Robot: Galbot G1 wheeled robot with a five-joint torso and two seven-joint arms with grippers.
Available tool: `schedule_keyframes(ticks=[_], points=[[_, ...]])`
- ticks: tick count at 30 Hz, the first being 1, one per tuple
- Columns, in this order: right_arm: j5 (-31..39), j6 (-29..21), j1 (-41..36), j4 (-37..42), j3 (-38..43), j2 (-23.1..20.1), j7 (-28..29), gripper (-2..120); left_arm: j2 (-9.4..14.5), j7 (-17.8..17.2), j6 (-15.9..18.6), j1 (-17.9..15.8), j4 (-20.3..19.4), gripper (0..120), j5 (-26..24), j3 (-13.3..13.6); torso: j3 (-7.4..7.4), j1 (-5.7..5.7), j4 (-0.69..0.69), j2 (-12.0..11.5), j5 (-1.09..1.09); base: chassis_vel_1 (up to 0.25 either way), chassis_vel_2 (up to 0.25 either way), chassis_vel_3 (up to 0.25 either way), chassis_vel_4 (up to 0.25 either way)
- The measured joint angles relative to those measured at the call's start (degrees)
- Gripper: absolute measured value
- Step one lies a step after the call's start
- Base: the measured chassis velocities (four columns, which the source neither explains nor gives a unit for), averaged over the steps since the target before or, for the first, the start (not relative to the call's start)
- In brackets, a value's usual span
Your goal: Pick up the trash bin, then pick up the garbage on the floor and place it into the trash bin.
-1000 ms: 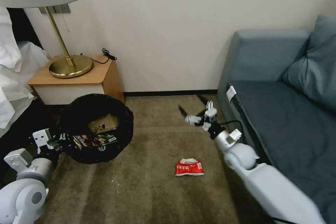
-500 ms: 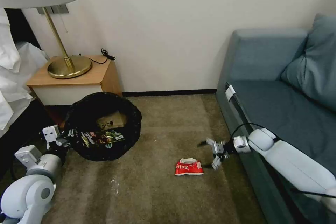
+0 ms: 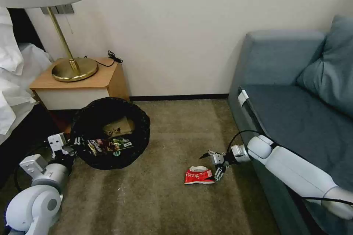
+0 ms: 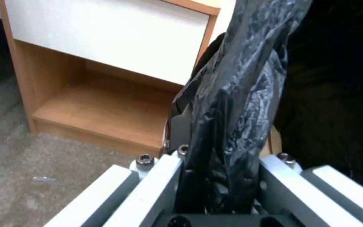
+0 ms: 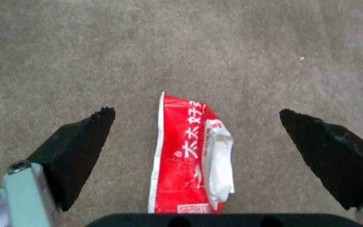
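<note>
Bin's in hand, the left gripper [image 4: 215,189] clamped on the trash bin [image 3: 110,132] rim, with rubbish already inside, and the right gripper [image 3: 213,165] is spread wide over the red packet [image 3: 198,176] on the floor [image 3: 158,198].

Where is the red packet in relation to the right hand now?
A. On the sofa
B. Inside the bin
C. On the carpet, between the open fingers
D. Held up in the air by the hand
C: the red packet lies flat on the carpet, with the right hand open around it.
</note>
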Motion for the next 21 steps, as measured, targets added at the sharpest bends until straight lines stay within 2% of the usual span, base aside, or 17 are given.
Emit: schedule_keyframes(ticks=[1,3,7,9,13,14,21], points=[[-1.8,-0.3,1.3,-2.4,-1.7,1.0,-3.2,100,-0.5,0.1,-0.2,0.0,0.1,1,0.3,0.0,0.00,0.00,0.02,0.0,-0.04,0.000,0.000,0.000,0.000],[-2.5,-0.8,2.0,-3.6,-3.4,1.8,-4.6,100,-1.0,0.1,-0.2,0.0,0.1,1,0.4,0.2,0.00,0.00,0.04,0.0,0.00,0.000,0.000,0.000,0.000],[-2.1,-2.7,3.3,-2.6,-6.0,2.9,-4.4,100,-1.4,-0.1,-0.2,-0.3,-0.2,1,0.5,0.7,0.00,0.00,-0.02,0.0,-0.02,0.000,0.000,0.000,0.000],[-2.0,-3.1,3.8,-2.0,-6.7,3.1,-3.7,100,-1.4,-0.3,-0.2,-0.2,-0.3,1,0.6,0.8,0.00,0.00,0.00,0.0,-0.01,0.000,0.000,0.000,0.000],[-0.9,-4.1,4.3,-1.5,-8.4,3.2,1.4,100,-1.3,-0.4,-0.2,0.2,-0.5,1,0.9,0.9,0.00,0.00,0.02,0.0,-0.02,0.000,0.000,0.000,0.000],[-1.1,-4.6,4.1,-1.5,-8.7,3.1,4.5,100,-1.3,-0.7,-0.1,0.3,-0.6,1,1.1,1.1,0.00,0.00,0.01,0.0,-0.01,0.000,0.000,0.000,0.000],[-1.3,-4.7,2.6,-2.2,-9.2,3.0,9.3,100,-1.1,-2.0,0.6,0.6,-1.5,1,1.8,1.7,-0.01,0.00,-0.01,0.0,-0.03,0.000,0.000,0.000,0.000]])
